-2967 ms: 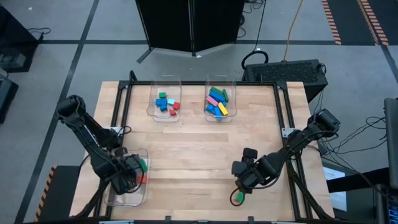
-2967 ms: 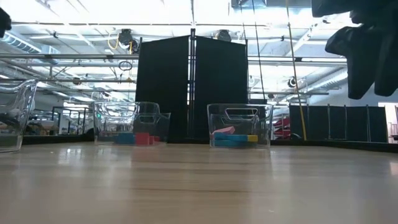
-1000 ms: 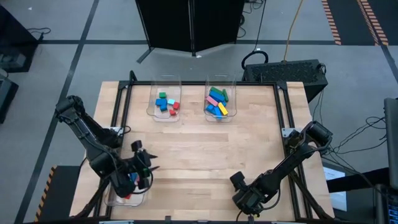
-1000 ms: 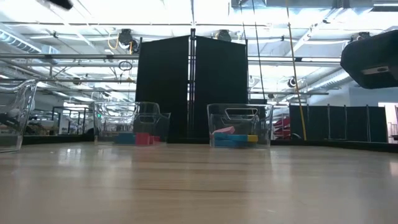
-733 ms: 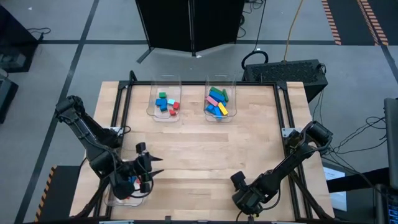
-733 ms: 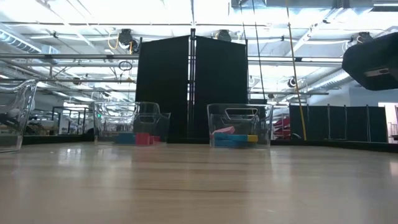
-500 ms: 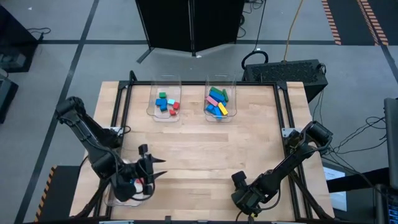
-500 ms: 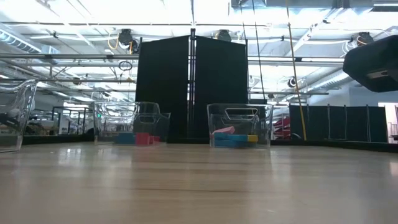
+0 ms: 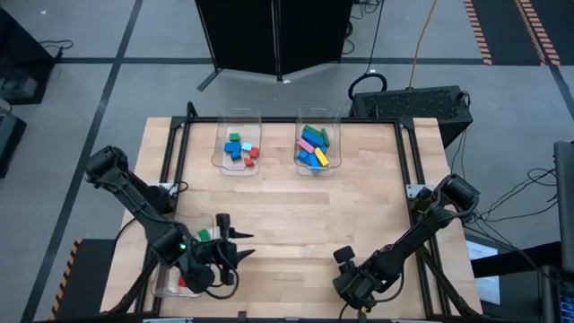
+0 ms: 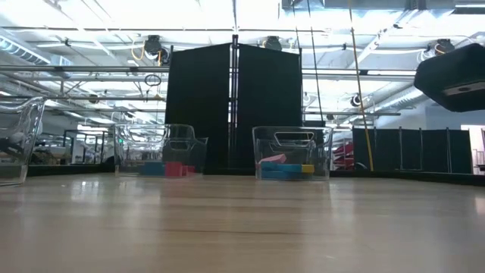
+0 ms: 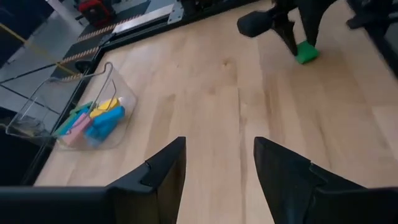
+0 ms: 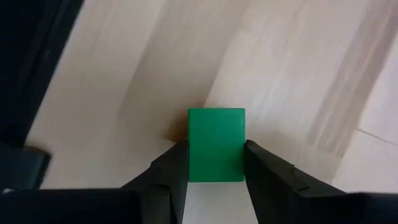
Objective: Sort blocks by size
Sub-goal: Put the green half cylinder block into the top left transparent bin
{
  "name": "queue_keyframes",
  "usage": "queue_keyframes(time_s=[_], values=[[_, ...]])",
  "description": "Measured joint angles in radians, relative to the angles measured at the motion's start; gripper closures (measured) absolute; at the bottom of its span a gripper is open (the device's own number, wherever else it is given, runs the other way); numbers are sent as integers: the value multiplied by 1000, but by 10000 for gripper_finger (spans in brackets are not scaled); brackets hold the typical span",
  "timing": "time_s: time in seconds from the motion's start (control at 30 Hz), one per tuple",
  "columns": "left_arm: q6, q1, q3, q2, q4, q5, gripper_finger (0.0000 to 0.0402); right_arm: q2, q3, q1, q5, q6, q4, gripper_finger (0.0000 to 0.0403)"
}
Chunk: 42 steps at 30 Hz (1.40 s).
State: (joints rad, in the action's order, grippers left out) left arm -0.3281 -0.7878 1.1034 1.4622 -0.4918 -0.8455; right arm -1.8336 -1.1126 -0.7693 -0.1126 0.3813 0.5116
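The right gripper (image 12: pixel 211 163) is down at the near edge of the wooden table (image 9: pixel 287 215), right of centre. Its two dark fingers (image 12: pixel 173 165) stand on either side of a small green rectangular block (image 12: pixel 216 144) lying flat on the wood. Each finger meets a side face of the block, so the jaws clasp it. In the left wrist view the same green block (image 11: pixel 305 52) sits under the tips of that gripper, on the table surface.

The left gripper (image 9: pixel 231 244) hovers at the near left of the table, beside a clear plastic bin (image 9: pixel 166 280) that holds a red block (image 9: pixel 182 282) and a green one (image 9: pixel 204 236). Its fingers (image 11: pixel 165 171) are spread apart with only bare wood between them, holding nothing.

Well apart from both, at the far edge of the table, stand two more clear plastic bins. The left one (image 9: pixel 218 154) holds short blocks (image 9: pixel 239 150) in blue, green, red and cyan. The right one (image 9: pixel 333 126) holds longer blocks (image 9: pixel 312 149) in blue, cyan, pink, green and yellow, piled loosely.
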Motion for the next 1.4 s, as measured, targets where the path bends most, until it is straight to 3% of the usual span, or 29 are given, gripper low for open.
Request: queue_keyframes(time_s=[0.27,0.53,0.73,0.93,1.17,1.4], values=[[19,40,0,71,6,3,213,-1,0,34,-71,-14,1,282],[227,88,0,157,41,29,213,-1,0,132,-84,-106,-21,282],[443,109,0,215,215,62,213,12,0,223,-64,-171,-136,281],[621,121,0,251,361,138,213,22,0,302,42,-249,-328,281],[769,120,0,260,351,240,213,26,0,373,123,-271,-507,280],[788,132,0,259,358,268,213,27,0,416,211,-271,-660,280]])
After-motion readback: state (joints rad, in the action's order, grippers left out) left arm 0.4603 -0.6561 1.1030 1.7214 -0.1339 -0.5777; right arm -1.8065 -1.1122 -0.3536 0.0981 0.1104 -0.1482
